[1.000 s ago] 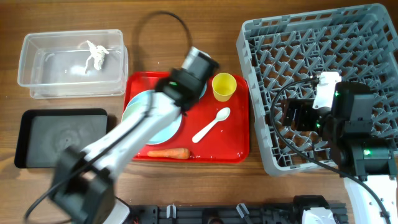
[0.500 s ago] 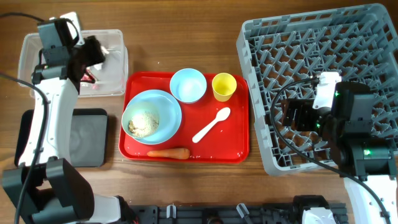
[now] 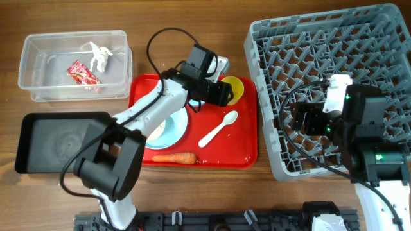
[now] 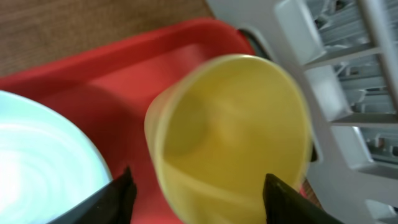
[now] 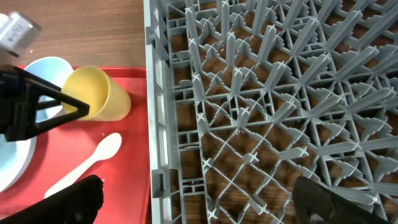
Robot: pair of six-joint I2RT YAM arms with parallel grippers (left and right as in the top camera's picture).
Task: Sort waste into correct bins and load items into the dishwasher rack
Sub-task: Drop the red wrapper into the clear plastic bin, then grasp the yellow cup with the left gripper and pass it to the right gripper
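The yellow cup [image 3: 232,89] stands at the back right of the red serving tray [image 3: 244,144]. My left gripper [image 3: 225,94] straddles the cup [image 4: 230,130], jaws open, with a gap showing on its left side. The small pale blue bowl [image 5: 46,67] sits just left of the cup, under my arm in the overhead view. On the same tray lie the pale blue plate [image 3: 170,131], the white spoon [image 3: 218,128] and the carrot [image 3: 174,157]. The red wrapper [image 3: 82,72] and white paper scrap [image 3: 99,56] lie in the clear tub [image 3: 38,90]. My right gripper [image 3: 297,119] hangs open over the rack [image 3: 334,51].
The black tray [image 3: 58,141] sits front left, below the clear tub. A black cable [image 3: 167,32] loops over the table behind the red tray. The rack's left wall [image 5: 152,124] runs close beside the red tray's right edge.
Half a second ago my left gripper was at the clear tub with the red wrapper. The wrapper now lies in the tub, and the left arm has swung right to the yellow cup, jaws opened.
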